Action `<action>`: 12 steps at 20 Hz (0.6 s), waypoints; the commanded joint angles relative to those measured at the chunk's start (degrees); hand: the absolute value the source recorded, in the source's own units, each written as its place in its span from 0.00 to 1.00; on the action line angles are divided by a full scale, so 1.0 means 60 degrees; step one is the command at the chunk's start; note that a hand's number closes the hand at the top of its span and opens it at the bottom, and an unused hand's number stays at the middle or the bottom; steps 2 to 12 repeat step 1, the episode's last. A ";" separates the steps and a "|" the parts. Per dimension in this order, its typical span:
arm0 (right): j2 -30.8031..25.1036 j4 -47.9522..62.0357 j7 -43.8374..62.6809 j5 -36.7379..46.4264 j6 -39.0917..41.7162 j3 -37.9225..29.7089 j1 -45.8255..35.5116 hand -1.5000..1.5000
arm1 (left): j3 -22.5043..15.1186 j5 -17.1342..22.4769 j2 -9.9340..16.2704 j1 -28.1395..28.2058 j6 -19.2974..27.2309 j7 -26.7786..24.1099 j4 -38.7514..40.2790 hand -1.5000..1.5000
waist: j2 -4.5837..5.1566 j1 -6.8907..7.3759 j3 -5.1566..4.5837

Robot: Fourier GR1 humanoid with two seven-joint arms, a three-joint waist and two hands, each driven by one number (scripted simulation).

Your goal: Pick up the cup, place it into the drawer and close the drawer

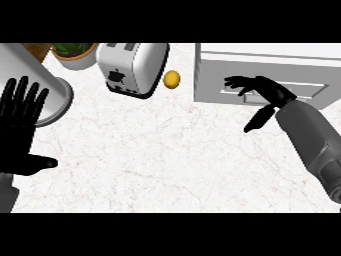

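My right hand at white drawer front, fingers curled near handle, holding nothing I can see. My left hand resting open at left edge, fingers up. Cup not visible. Toaster, yellow lemon on marble counter.

counter: white marble, faint veins | toaster: silver-white | lemon: yellow | drawer: white

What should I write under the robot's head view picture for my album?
Robot's right hand reaches the white drawer front; its left hand rests open at the left edge.
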 commanded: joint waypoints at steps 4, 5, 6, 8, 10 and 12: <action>-0.0883 0.0375 0.1033 0.0043 -0.0455 -0.0260 -0.0757 0.00 | -0.0094 -0.0342 -0.0088 0.0259 0.0029 -0.0280 0.0021 0.00 | 0.0254 0.0227 0.0013; -0.0883 0.0375 0.1033 0.0043 -0.0455 -0.0260 -0.0757 0.00 | -0.0094 -0.0342 -0.0088 0.0259 0.0029 -0.0280 0.0021 0.00 | 0.0254 0.0227 0.0013; -0.0883 0.0375 0.1033 0.0043 -0.0455 -0.0260 -0.0757 0.00 | -0.0094 -0.0342 -0.0088 0.0259 0.0029 -0.0280 0.0021 0.00 | 0.0254 0.0227 0.0013; -0.0883 0.0375 0.1033 0.0043 -0.0455 -0.0260 -0.0757 0.00 | -0.0094 -0.0342 -0.0088 0.0259 0.0029 -0.0280 0.0021 0.00 | 0.0254 0.0227 0.0013; -0.0883 0.0375 0.1033 0.0043 -0.0455 -0.0260 -0.0757 0.00 | -0.0094 -0.0342 -0.0088 0.0259 0.0029 -0.0280 0.0021 0.00 | 0.0254 0.0227 0.0013; -0.0883 0.0375 0.1033 0.0043 -0.0455 -0.0260 -0.0757 0.00 | -0.0094 -0.0342 -0.0088 0.0259 0.0029 -0.0280 0.0021 0.00 | 0.0254 0.0227 0.0013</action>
